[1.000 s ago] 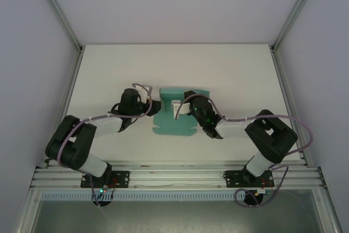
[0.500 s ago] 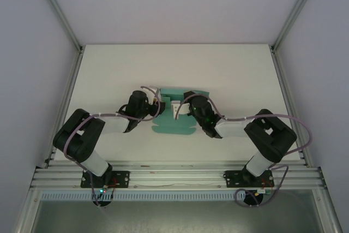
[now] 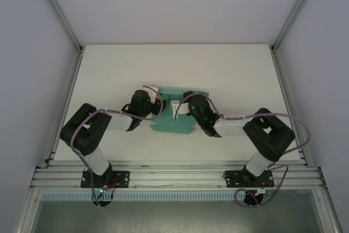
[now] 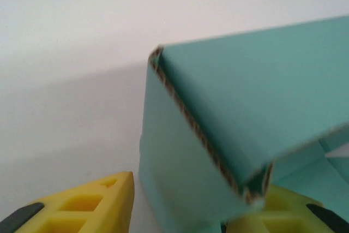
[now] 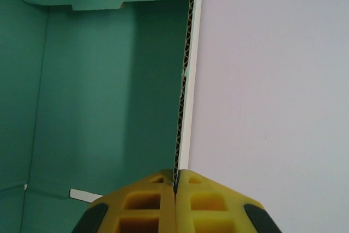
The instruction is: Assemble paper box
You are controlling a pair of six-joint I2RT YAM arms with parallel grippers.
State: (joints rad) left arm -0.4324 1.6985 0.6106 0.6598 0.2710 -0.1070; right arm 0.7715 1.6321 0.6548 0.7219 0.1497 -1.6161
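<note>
At the middle of the table (image 3: 229,69), the paper box (image 3: 170,125) lies part-folded between your arms — right gripper (image 5: 174,186) clamped shut on one panel's edge, left gripper (image 4: 193,189) part-open astride a corner flap. Close squarely near the crease, then fold slowly.

Looking down from above and behind onto the worktop (image 3: 229,69); at both wrists, close against the shared paper box (image 3: 170,125).

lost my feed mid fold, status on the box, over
Left gripper open, straddling a raised flap. Right gripper shut on a panel edge of the paper box. Nothing else in the way.
</note>
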